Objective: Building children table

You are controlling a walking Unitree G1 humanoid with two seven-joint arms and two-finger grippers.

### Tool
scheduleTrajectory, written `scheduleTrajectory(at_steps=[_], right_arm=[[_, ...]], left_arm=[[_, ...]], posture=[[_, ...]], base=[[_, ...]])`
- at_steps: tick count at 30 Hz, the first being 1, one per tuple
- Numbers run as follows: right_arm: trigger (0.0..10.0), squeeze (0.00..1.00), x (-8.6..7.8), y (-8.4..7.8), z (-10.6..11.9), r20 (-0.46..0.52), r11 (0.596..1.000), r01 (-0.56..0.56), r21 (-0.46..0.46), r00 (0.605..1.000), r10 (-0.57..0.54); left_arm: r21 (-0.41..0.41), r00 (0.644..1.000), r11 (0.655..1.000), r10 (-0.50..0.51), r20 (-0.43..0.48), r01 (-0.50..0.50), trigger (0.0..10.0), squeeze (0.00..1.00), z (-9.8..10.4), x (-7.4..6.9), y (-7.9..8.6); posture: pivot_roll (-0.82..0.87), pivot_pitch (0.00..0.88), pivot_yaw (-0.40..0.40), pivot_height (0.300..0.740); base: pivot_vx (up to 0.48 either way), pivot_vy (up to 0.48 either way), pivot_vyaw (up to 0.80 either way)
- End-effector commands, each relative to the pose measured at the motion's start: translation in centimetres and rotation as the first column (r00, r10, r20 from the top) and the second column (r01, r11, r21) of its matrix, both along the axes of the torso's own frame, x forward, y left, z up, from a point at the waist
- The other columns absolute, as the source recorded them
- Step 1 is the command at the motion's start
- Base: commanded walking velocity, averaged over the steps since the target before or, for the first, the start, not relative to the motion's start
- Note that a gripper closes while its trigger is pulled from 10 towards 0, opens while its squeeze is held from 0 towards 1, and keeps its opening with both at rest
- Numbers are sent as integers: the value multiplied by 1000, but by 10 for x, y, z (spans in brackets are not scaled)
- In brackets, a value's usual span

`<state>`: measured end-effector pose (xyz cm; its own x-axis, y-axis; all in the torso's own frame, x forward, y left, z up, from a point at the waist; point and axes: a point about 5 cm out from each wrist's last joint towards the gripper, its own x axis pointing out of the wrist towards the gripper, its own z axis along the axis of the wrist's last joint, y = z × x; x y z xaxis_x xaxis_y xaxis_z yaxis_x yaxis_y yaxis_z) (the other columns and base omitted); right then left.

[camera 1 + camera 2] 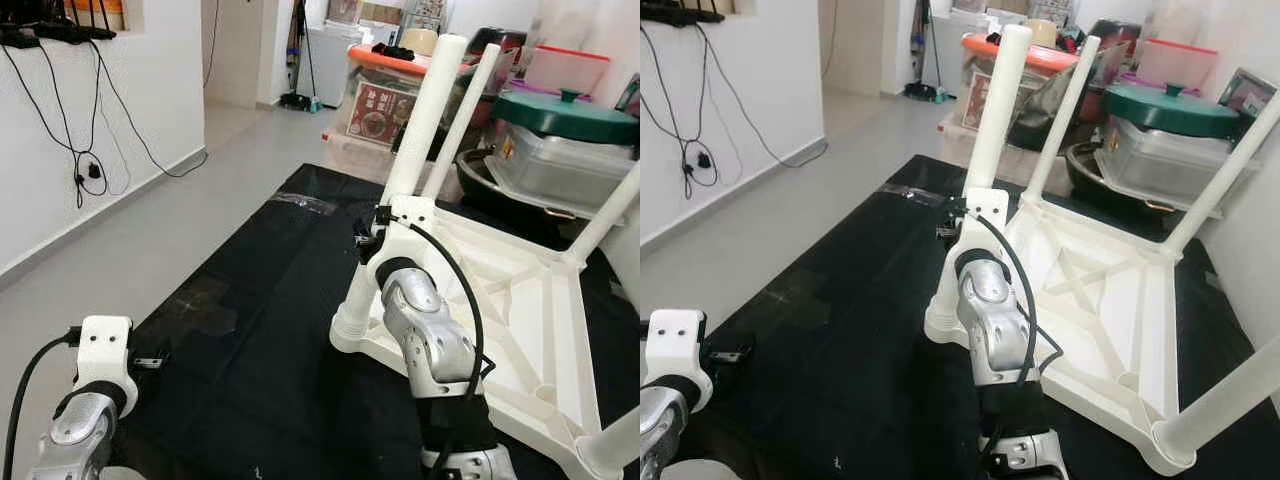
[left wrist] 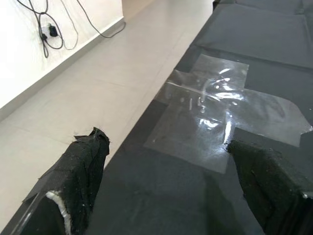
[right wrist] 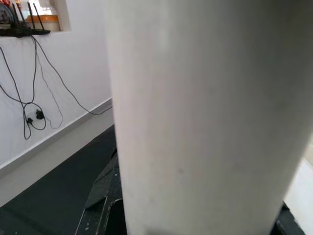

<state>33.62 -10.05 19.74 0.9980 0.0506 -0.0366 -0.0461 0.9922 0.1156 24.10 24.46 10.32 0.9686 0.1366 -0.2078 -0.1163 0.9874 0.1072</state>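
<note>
Black cloth [image 1: 270, 330] covers a table top, a patch of clear tape [image 2: 220, 112] stuck to it. On its right half lies an upturned white plastic children's table [image 1: 1110, 290], its underside ribbing facing up and four legs pointing upward. The near-left leg [image 1: 415, 130] rises from its corner socket, and the right tool [image 1: 372, 232] sits against that leg low down, just above the socket; whether its fingers clamp the leg cannot be told, as the wrist camera sees little beyond the white tube [image 3: 205, 117]. The left tool [image 2: 166, 161] hangs over the cloth's near-left edge, its two black fingers [image 2: 80, 171] spread wide and holding nothing. Storage boxes and a green-lidded pot [image 1: 565, 115] crowd the far right; cables [image 1: 85, 150] trail down the left wall.
</note>
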Motion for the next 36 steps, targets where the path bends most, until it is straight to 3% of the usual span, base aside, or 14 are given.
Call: scheduleTrajectory(at_steps=[1, 16, 36], right_arm=[[10000, 0, -3, -19, -31, -164, 995, 100, -8, 981, -100], [10000, 0, -13, -27, -15, -127, 982, 183, 47, 976, -176], [10000, 0, -15, -29, -12, -97, 983, 181, 43, 980, -176]], left_arm=[[1, 1000, 1000, -6, -10, 6, 10000, 0, -3, 1, -1], [15, 1000, 1000, -17, -14, 17, 10000, 0, -4, 5, -4], [8, 999, 999, -40, 12, 40, 10000, 0, 0, 7, -8]], posture=[[140, 0, -112, 740], [126, 0, -101, 740], [125, 0, -93, 740]], base=[[0, 0, 0], [0, 0, 0], [0, 0, 0]])
